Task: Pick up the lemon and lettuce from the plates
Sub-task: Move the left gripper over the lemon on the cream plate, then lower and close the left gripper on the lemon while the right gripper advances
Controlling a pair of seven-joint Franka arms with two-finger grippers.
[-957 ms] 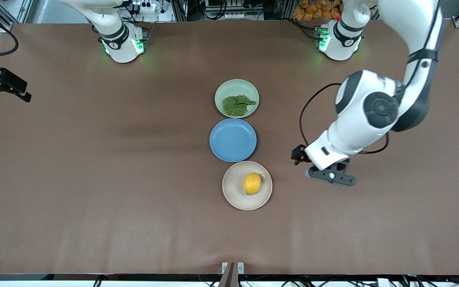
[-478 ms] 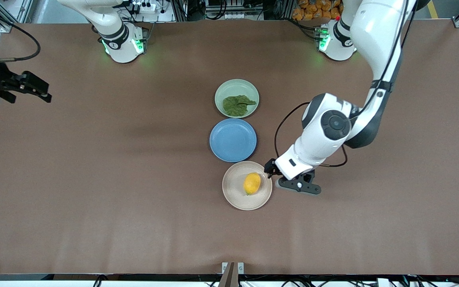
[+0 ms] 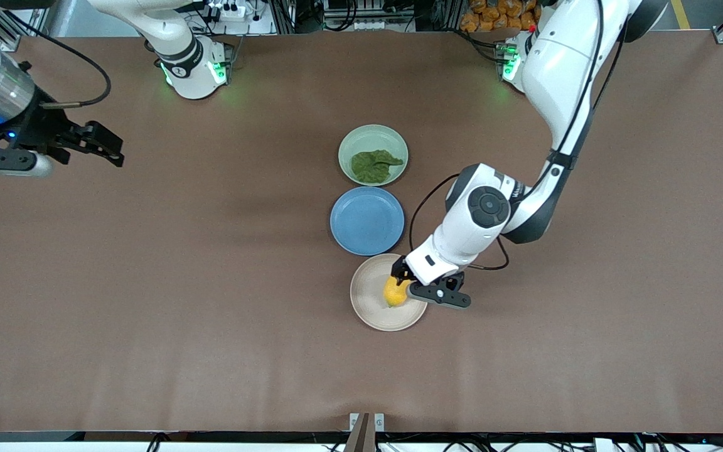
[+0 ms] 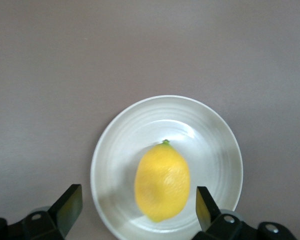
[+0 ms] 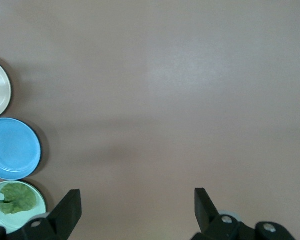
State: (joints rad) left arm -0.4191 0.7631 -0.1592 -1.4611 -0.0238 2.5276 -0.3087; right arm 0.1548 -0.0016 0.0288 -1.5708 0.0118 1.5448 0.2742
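Risk at the lemon: a slip is judged possible if the left gripper (image 4: 137,207) is closed off-centre, since the lemon (image 4: 162,182) is rounded, tapers to pointed ends and could be rolled across the shallow beige plate (image 4: 217,145).
Risk at the plate: the plate's rim could be struck by a finger if the descent is made too near the edge.
Risk at the lettuce: the flat leaf could be missed or only its edge pinched, because it lies close against the dish.
Left gripper state: the fingers are seen spread wide, one to each side of the lemon, with nothing held; the gripper is placed over the beige plate.
Right gripper: the right gripper (image 5: 135,210) is seen with fingers apart and empty, over bare table (image 3: 211,314) toward the right arm's end, well apart from the plates.
Lemon: a yellow oval with a small green tip is seen lying on its side on the beige plate, the plate nearest the front camera.
Lettuce: a dark green crinkled leaf (image 3: 374,166) lies flat in the mint plate (image 3: 352,141), farthest from the front camera.
Blue plate: the blue plate (image 3: 366,221) is seen between the two, with nothing on it.
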